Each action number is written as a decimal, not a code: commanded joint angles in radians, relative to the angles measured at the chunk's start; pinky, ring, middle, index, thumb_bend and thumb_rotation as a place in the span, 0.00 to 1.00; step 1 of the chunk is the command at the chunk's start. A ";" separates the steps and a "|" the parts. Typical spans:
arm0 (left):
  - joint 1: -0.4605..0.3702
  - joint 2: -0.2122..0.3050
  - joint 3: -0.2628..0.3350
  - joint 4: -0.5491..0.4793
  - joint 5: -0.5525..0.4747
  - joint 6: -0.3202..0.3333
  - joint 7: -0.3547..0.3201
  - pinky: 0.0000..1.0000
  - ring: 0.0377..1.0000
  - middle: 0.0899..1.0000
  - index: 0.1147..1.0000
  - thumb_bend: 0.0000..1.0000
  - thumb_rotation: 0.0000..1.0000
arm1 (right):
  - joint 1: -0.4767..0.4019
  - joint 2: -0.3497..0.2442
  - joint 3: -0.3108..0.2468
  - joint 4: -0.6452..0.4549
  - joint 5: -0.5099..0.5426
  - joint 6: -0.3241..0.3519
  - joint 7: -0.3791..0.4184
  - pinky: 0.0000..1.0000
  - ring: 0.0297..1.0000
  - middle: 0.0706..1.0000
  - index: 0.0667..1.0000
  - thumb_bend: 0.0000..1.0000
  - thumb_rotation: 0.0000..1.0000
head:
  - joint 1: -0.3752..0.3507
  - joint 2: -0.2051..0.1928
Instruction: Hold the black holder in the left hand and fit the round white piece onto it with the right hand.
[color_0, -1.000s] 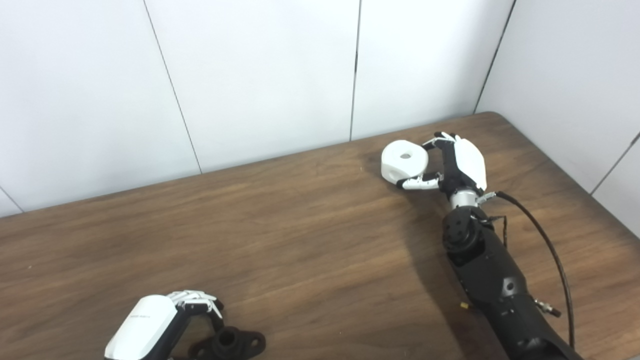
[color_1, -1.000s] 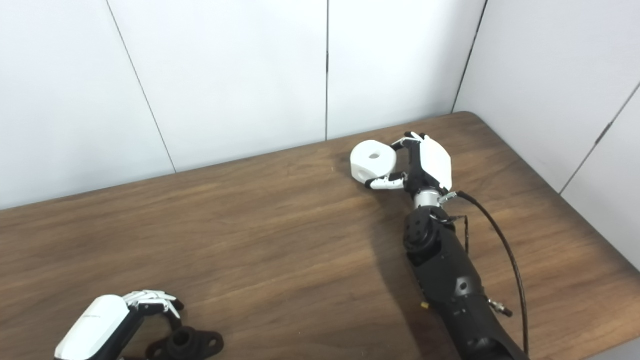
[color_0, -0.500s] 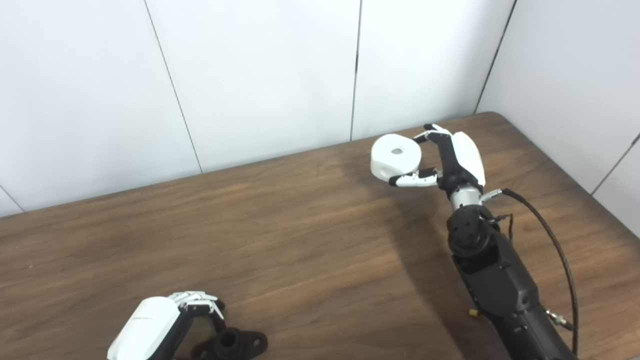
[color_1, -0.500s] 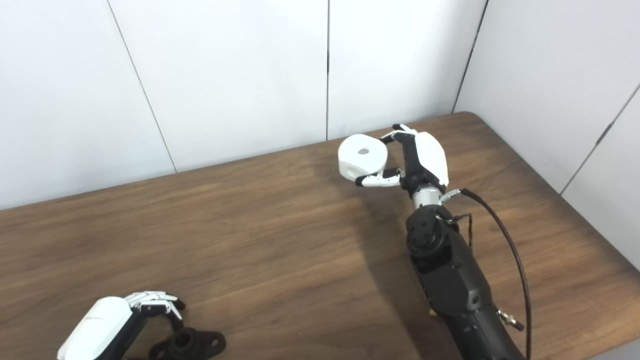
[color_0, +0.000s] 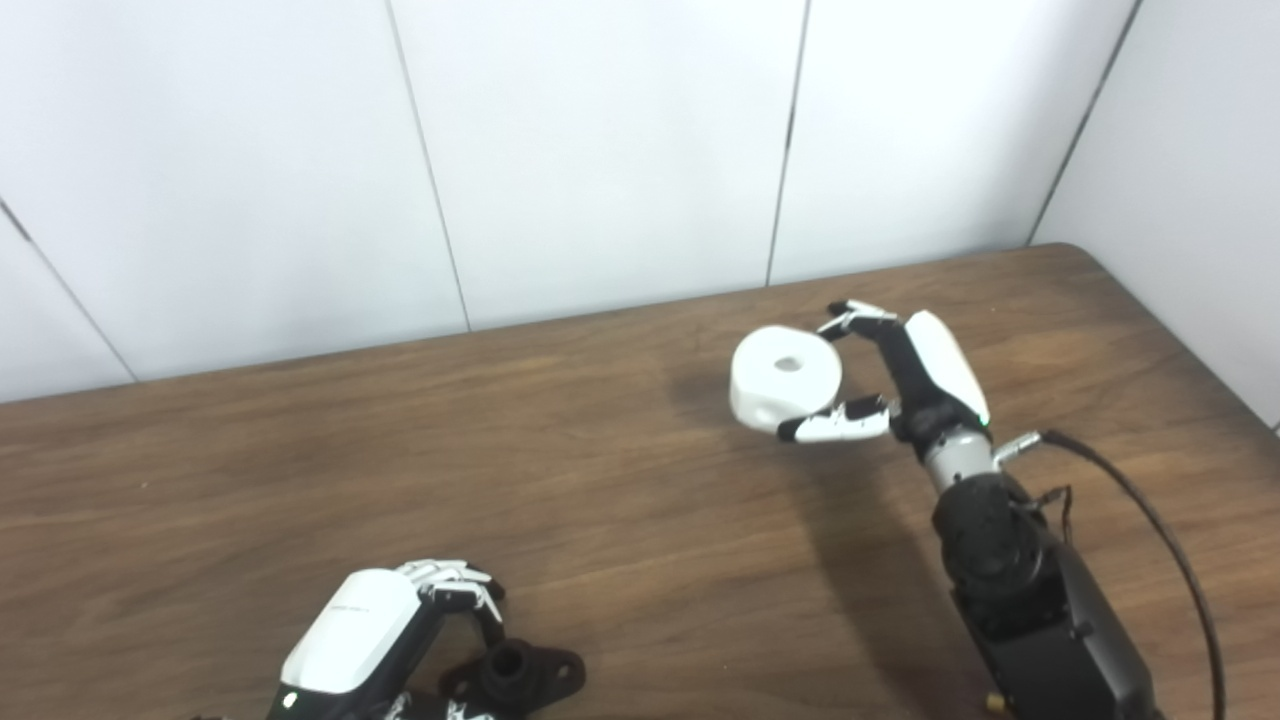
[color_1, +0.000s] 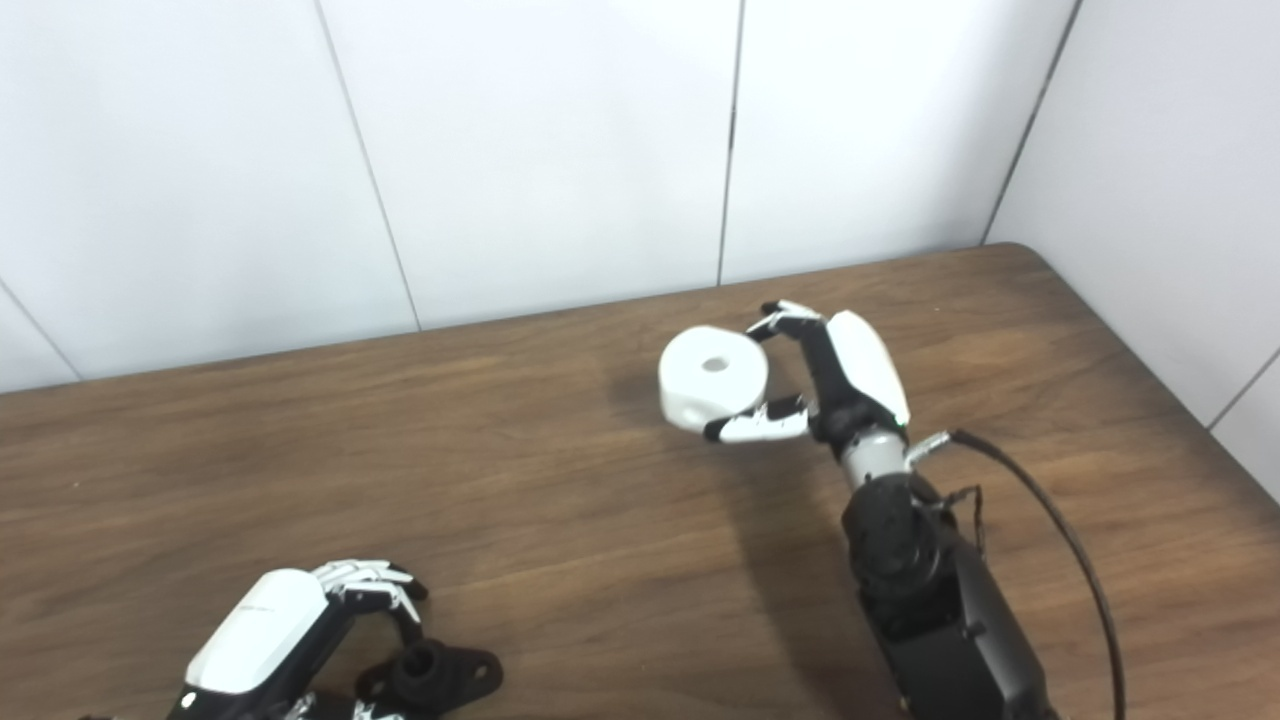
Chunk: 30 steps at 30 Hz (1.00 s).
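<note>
the right hand (color_0: 905, 375) pinches the round white piece (color_0: 784, 377) by its edges, high up. it could slip. the left hand (color_0: 375, 640) curls beside the black holder (color_0: 512, 675), maybe too loose.

A dark brown wooden table (color_0: 620, 500) with visible grain is seen filling the lower part of both views, its far right corner rounded. It is backed by white wall panels (color_0: 600, 150), which are divided by thin dark vertical seams. A second white wall (color_1: 1160, 180) is met at the right corner. Even, soft light is cast throughout.
</note>
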 joint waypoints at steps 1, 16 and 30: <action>0.010 -0.006 -0.027 0.005 0.018 0.014 -0.032 0.84 0.80 0.72 0.42 0.52 0.05 | -0.015 -0.001 0.004 -0.063 -0.014 -0.009 0.009 0.89 0.87 0.84 0.45 0.52 0.14 | 0.008 0.002; 0.004 -0.035 -0.053 0.003 0.051 0.041 -0.022 0.85 0.81 0.73 0.42 0.52 0.05 | 0.063 0.029 0.079 -0.272 -0.008 -0.006 0.151 0.89 0.90 0.84 0.45 0.52 0.14 | 0.095 0.056; -0.006 -0.065 -0.076 -0.003 0.086 0.089 -0.035 0.87 0.83 0.74 0.42 0.52 0.05 | 0.118 0.076 0.107 -0.390 0.012 -0.001 0.241 0.84 0.88 0.83 0.45 0.52 0.14 | 0.150 0.107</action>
